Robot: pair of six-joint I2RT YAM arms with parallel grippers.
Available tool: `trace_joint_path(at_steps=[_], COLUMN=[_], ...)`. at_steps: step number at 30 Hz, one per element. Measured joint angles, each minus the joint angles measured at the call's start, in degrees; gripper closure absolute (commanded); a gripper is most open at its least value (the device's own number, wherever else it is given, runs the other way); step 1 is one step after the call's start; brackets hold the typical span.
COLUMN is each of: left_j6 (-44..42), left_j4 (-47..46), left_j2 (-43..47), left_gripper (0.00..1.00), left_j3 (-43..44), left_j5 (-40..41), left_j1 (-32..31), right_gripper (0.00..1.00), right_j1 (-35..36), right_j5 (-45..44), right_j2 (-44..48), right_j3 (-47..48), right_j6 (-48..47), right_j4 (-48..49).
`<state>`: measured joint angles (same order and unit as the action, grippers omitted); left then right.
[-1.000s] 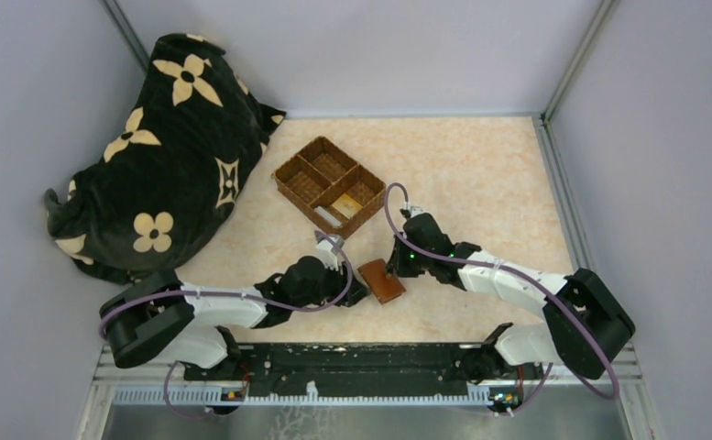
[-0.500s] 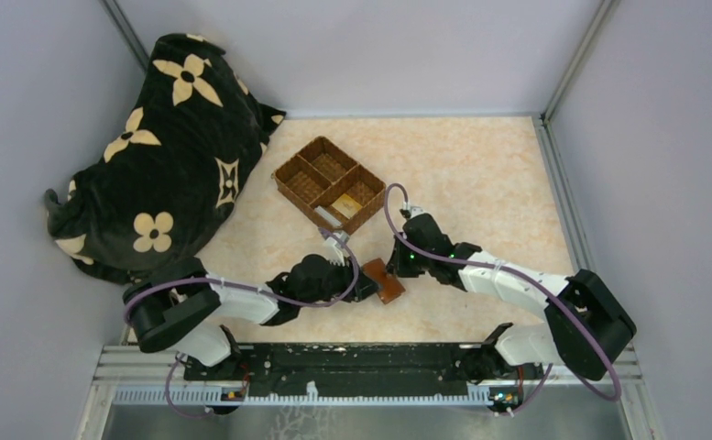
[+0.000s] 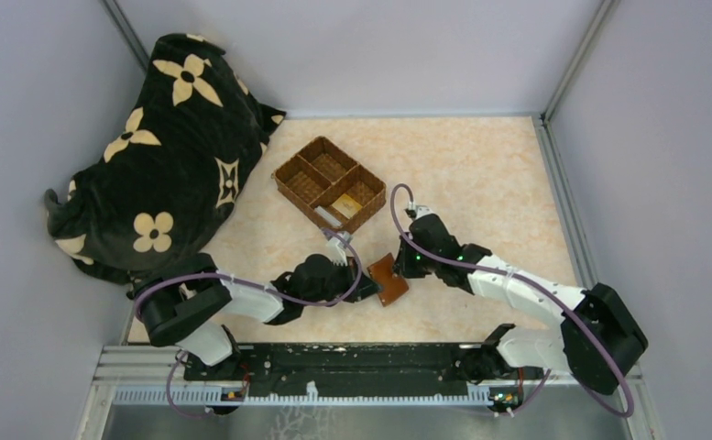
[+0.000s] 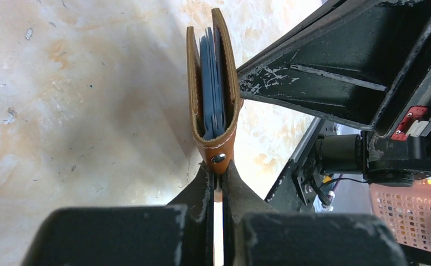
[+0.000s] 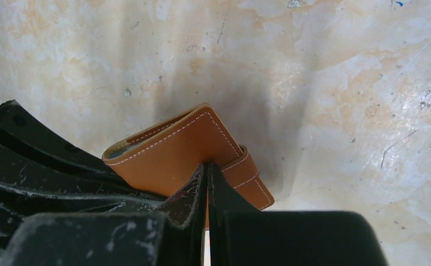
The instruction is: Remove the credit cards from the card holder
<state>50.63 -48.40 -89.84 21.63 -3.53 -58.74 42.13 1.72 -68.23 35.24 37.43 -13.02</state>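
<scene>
On my bench (image 3: 480, 183), the wicker tray (image 3: 288, 174) seems to hold a whitish card (image 3: 326, 217) and a gold-tan card (image 3: 346, 204), so I judge the job partly done. The tan leather card holder (image 5: 174, 152) sits between both arms, gaping, with grey-blue cards (image 4: 213, 77) packed inside. My left claw (image 4: 218, 176) is pinched tight on its snap tab, and my right claw (image 5: 207, 180) is clamped on its cover.

Most of the credit cards (image 4: 212, 83) hidden inside card holder (image 4: 194, 88).
</scene>
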Motion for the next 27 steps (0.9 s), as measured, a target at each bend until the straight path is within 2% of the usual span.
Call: trace_joint_path(at_steps=[16, 17, 20, 21, 23, 27], left_j6=[0.61, 0.59, 0.31, 0.13, -0.17, -0.46], left_j4=[3.23, 3.61, 4.85, 5.18, 5.92, 6.99], left_j2=[4.9, 5.2, 6.25, 6.45, 6.56, 6.36], left_gripper=[1.0, 1.0, 1.0, 1.0, 1.0, 1.0], left_j3=[-2.08, -2.16, -2.16, -2.12, -1.81, -0.72], left_j5=[5.49, 5.73, 5.92, 5.92, 5.92, 5.77], left_j1=[0.63, 0.66, 0.66, 0.66, 0.66, 0.66], right_gripper=[1.0, 0.95, 0.54, 0.48, 0.42, 0.41], right_j1=[-10.54, -10.82, -10.73, -10.32, -9.01, -3.82], right_j5=[11.26, 11.54, 11.67, 11.41, 9.94, 7.23], right_j2=[6.03, 6.12, 6.16, 6.23, 6.32, 5.14], right_j3=[-1.07, -1.07, -1.07, -1.07, -1.05, 0.07], right_j6=[-3.52, -4.0, -5.07, -5.51, -5.95, -6.21], right_j4=[-0.9, -1.4, -2.01, -2.21, -2.49, -3.04])
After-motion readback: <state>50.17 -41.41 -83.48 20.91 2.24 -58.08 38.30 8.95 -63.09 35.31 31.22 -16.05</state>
